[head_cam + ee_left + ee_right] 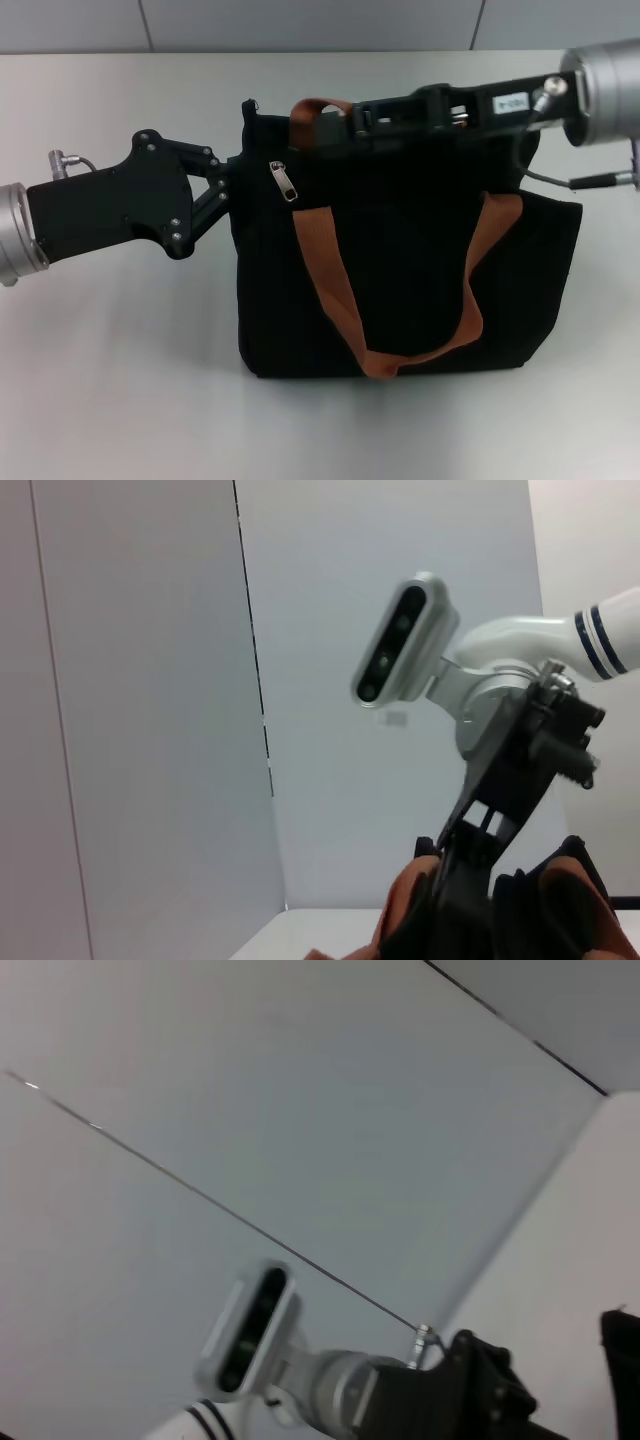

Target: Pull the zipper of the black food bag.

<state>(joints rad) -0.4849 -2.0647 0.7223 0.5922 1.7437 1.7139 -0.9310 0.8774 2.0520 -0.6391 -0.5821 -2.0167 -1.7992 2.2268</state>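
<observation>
Flanking the black food bag, both grippers' jaws are unreadable; an orange-brown handle hangs beside the zipper.

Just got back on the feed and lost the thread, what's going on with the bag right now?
Both arms are on the black food bag, which stands on the table. The left pincer is at the bag's upper corner, beside the zipper, whose silver pull hangs free and ungripped. The right pincer reaches across the bag's top edge near an orange-brown handle. No pull is under way yet, as far as can be seen.
</observation>
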